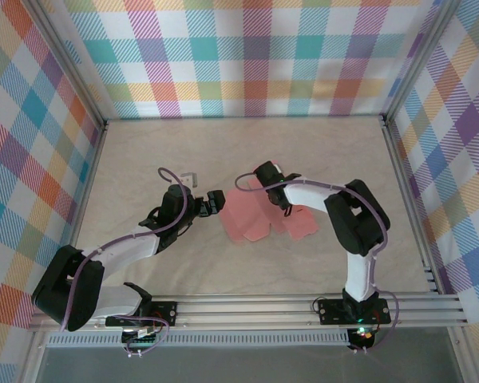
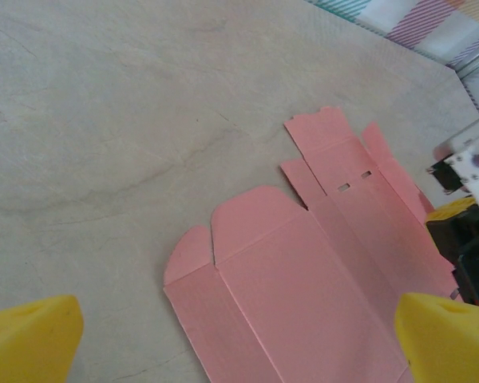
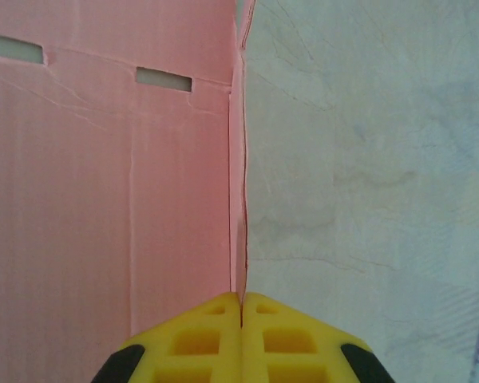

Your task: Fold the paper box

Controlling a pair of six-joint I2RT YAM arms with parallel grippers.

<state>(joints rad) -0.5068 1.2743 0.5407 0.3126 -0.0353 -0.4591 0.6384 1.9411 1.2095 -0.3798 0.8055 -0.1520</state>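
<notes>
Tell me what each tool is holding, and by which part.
The right tool is shut on the box, pinching the thin edge of a side flap. The left tool is open and holds nothing.

Right arm [image 1: 313, 194] covers paper box [image 1: 247, 219] (in part).

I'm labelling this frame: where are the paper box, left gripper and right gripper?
paper box [image 2: 303, 295], left wrist view, on its large middle panel.
left gripper [image 1: 221, 202], top external view, between its open fingers.
right gripper [image 3: 241, 299], right wrist view, seam where its fingers pinch the box's edge.
</notes>
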